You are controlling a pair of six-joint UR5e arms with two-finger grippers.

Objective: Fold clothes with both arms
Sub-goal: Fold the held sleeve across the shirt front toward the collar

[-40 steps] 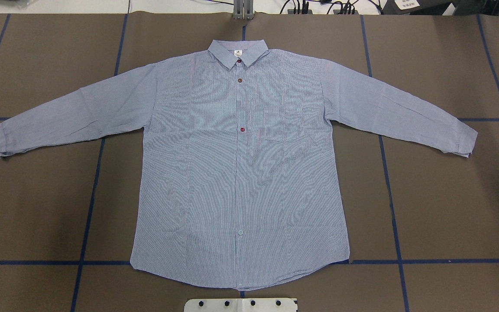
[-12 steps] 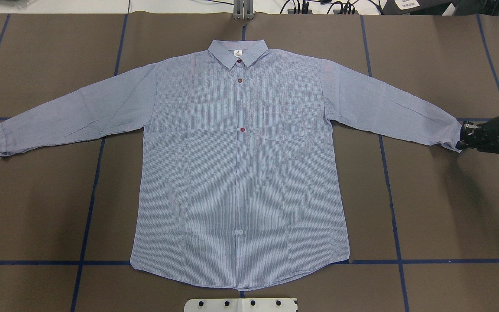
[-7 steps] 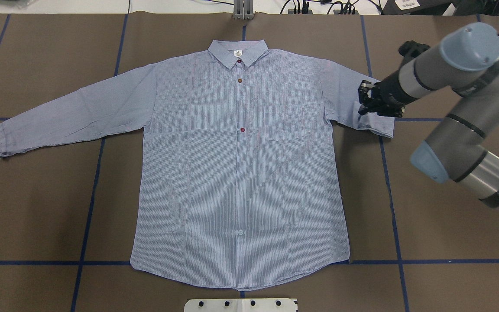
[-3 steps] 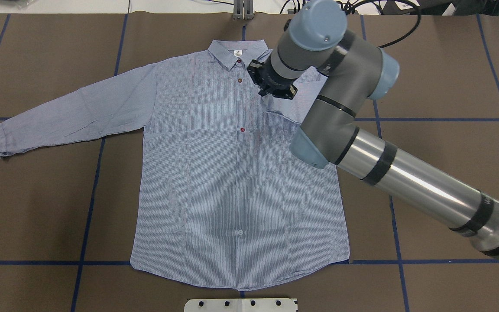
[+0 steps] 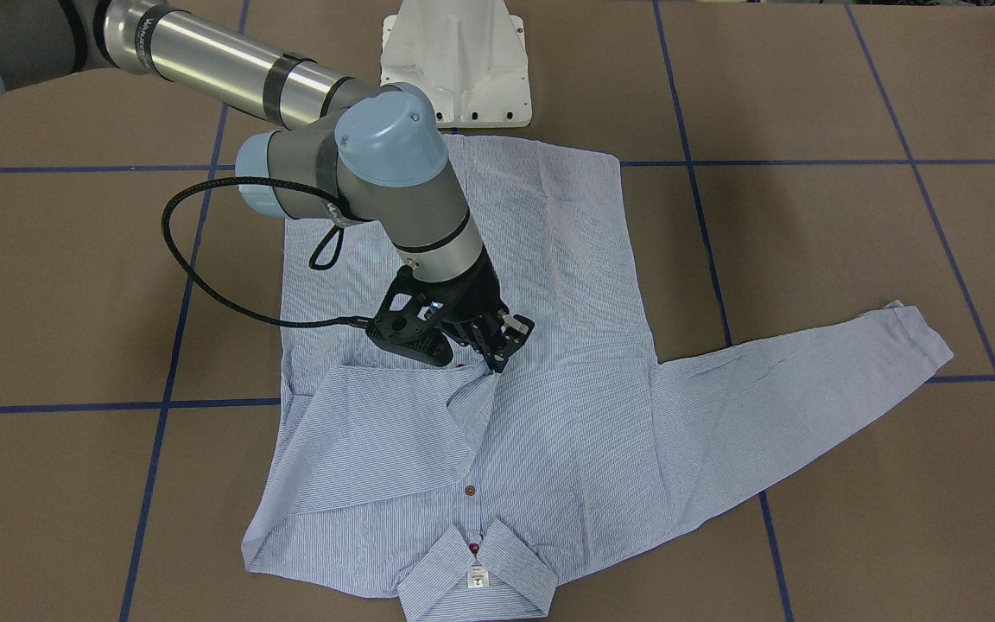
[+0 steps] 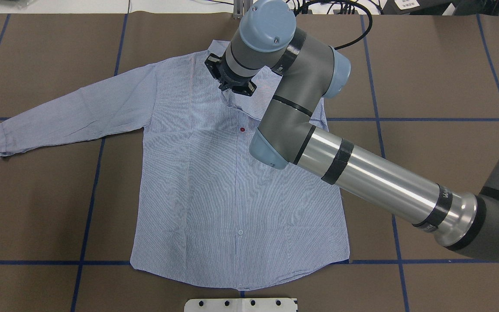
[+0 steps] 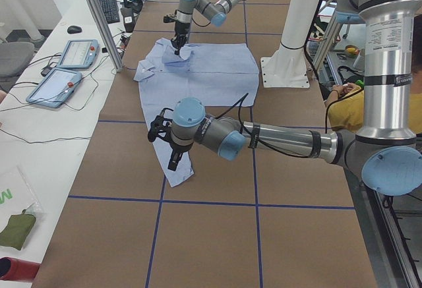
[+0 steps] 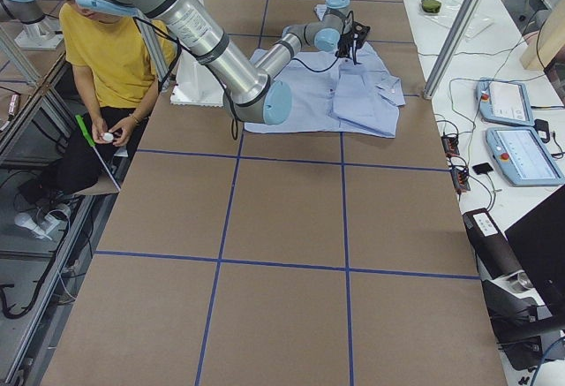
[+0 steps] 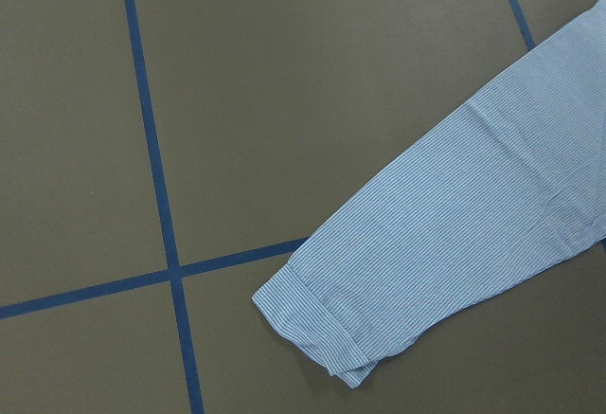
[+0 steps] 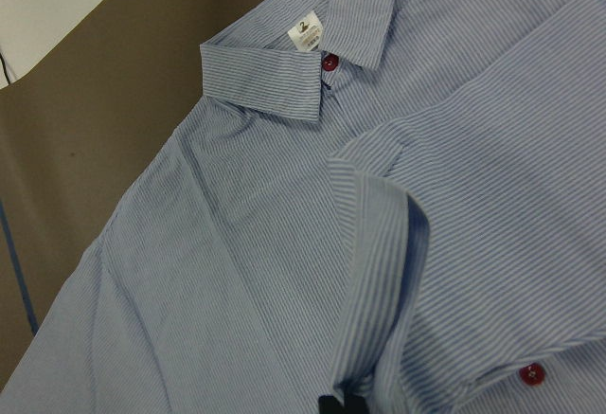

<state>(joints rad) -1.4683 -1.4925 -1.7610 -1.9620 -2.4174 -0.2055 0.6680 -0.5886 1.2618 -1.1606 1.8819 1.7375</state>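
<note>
Over the shirt point(image 5: 567, 432), right end effector point(image 5: 497, 352) (clamped) holds cuff point(image 10: 379, 262).

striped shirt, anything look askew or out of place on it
Nothing damaged. The light blue and white striped button-up shirt lies lopsided: one sleeve is drawn slantwise over the chest, its cuff pinched up in the right gripper, jaws shut; the other sleeve lies outstretched.

neck label point(image 10: 305, 32) reads "2".
</note>
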